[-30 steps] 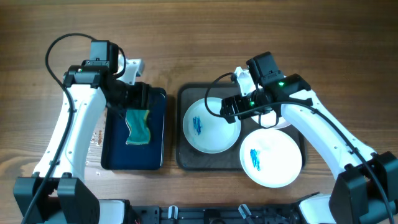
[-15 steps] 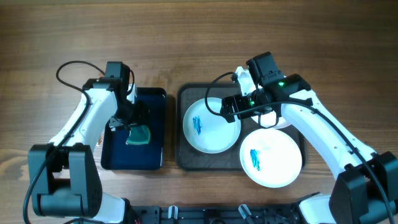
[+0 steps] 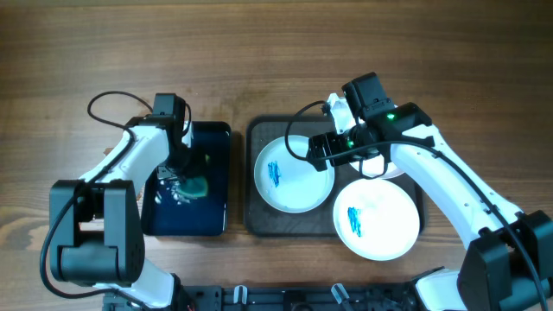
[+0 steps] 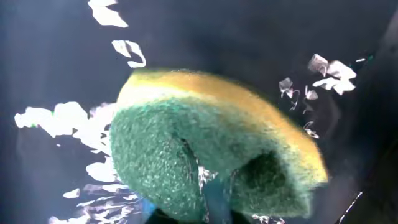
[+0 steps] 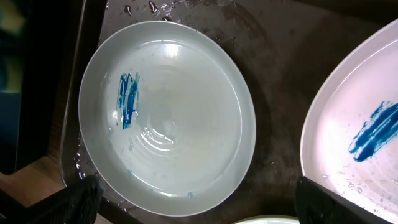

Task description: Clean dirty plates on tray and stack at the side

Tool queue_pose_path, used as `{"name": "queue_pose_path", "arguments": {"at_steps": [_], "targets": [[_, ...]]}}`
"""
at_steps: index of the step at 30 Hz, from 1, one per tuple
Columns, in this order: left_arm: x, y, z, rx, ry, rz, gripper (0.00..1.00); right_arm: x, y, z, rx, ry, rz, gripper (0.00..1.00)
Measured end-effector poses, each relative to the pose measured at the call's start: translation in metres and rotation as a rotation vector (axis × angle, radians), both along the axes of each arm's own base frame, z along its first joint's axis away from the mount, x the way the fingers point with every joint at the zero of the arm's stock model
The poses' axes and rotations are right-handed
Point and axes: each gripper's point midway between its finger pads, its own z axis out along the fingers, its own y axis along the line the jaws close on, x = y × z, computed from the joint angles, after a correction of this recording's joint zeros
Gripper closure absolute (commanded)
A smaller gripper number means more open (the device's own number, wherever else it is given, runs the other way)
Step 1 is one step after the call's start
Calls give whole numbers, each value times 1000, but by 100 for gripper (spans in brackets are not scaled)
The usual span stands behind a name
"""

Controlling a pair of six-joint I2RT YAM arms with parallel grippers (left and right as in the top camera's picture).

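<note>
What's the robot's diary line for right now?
left gripper: shut on sponge in basin | right gripper: open above smeared plate on tray

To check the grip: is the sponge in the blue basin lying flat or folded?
Folded: the sponge curls over itself, green side out, yellow along the edge, pinched in the shut left gripper.
</note>
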Motion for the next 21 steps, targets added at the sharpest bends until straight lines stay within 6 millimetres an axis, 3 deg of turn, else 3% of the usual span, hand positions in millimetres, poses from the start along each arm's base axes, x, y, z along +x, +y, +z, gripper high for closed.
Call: {"name": "queue_pose_path", "arguments": {"at_steps": [4, 5, 6, 7, 15, 17, 21], "targets": [[2, 0, 0, 0, -8, 0, 93, 0, 0, 0, 0, 0, 0, 0], [2, 0, 0, 0, -8, 0, 79, 0, 0, 0, 0, -1, 0, 0], [2, 0, 0, 0, -8, 0, 76, 0, 0, 0, 0, -1, 0, 0], [2, -1, 0, -4, -9, 3, 96, 0, 0, 0, 0, 0, 0, 0], [9, -4, 3, -24, -42, 1, 96, 0, 0, 0, 1, -1, 0, 0], [16, -4, 21, -27, -109, 1, 96, 1, 0, 0, 1, -3, 0, 0], [28, -5, 89, -38, -334, 3, 96, 2, 1, 1, 3, -7, 0, 0]]}}
